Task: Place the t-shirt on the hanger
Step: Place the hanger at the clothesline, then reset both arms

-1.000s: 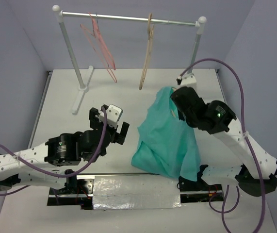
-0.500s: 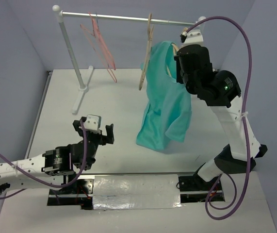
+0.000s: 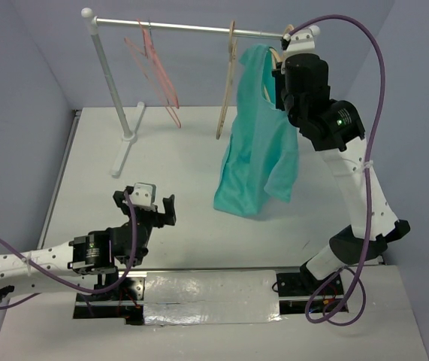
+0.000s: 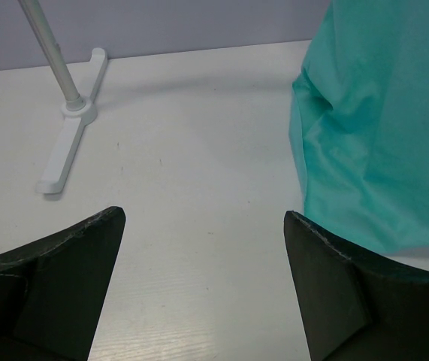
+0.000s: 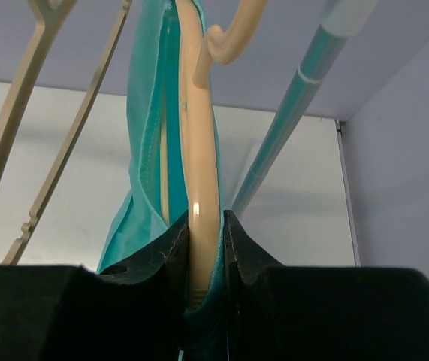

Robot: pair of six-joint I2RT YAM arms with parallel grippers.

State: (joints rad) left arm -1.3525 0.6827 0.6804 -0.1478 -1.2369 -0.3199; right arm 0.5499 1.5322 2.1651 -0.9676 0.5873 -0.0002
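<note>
From above, we note the limp, light teal-green cloth t-shirt [image 3: 255, 143] held aloft beside the metal clothes rail [image 3: 191, 28]; left wrist view, left claw [image 4: 204, 216] spread, empty; right wrist view, right claw [image 5: 206, 222] pinching the stiff pale cream hanger [image 5: 201, 150] inside the collar, which we judge the soundest hold.

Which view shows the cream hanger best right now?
Right wrist: the hanger is centred, hook and arm clear, clamped in the right gripper, t-shirt draped over it. Top external shows only a sliver at the collar; left wrist shows none, only the shirt's hem.
</note>
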